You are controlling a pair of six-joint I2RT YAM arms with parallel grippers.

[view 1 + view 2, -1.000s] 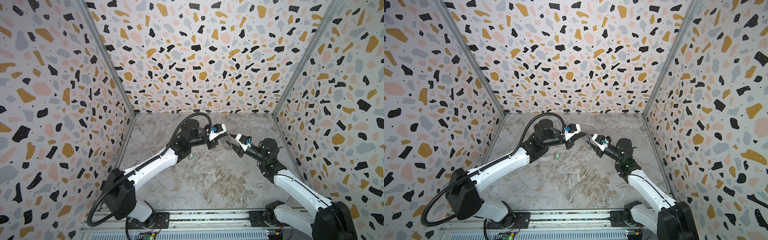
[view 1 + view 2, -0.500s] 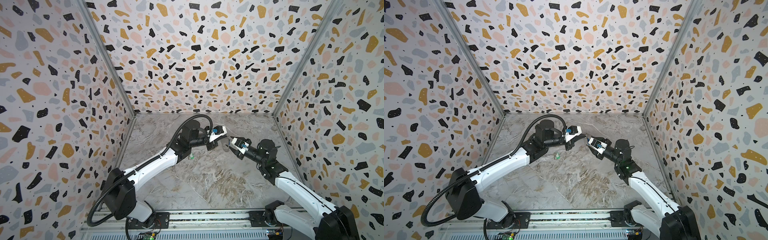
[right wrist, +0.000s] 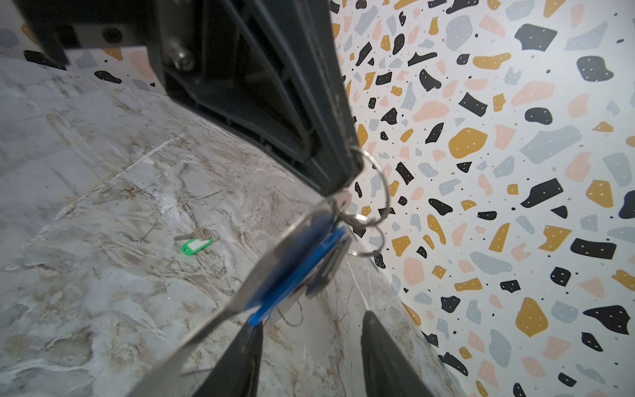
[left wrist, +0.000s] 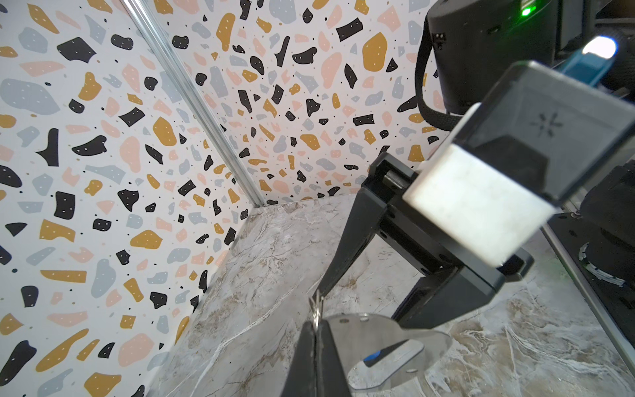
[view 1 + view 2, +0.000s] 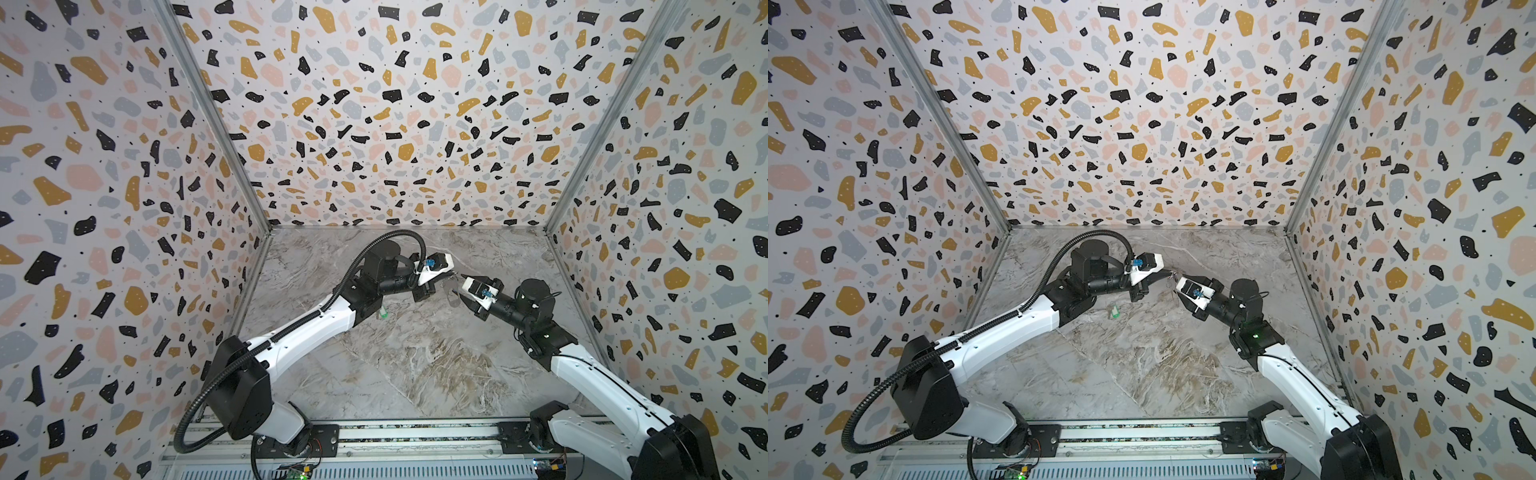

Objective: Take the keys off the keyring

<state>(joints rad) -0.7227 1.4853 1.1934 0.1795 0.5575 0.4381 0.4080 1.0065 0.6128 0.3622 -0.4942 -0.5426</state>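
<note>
From where I'm standing the job is looking about half done. The green-tagged key (image 3: 196, 244) is lying loose on the marble table (image 3: 103, 172), well apart from everything else, and in both top views it is showing as a small green fleck beside the left arm. The blue-tagged key (image 3: 302, 264) is hanging clear of the table in the bundle, lying flat against the keyring (image 3: 220, 319), that long grey tab. A cluster of thin wire rings (image 3: 362, 219) at the top is joining the two. The left gripper (image 3: 338, 185) is pinching those rings with its jaws squeezed fully together, holding the whole bundle in the air toward the back of the table. The right gripper (image 3: 311, 323) is reaching in from the opposite side with its jaws standing apart. In the left wrist view one of its fingertips (image 4: 335, 268) is sitting right at the wire rings and the other is lying against the tab, but I'm not seeing it clamping anything. So what is remaining, I'm judging, is working the blue-tagged key off its ring. I cannot tell from here exactly how its own small ring is threading through the others.
</note>
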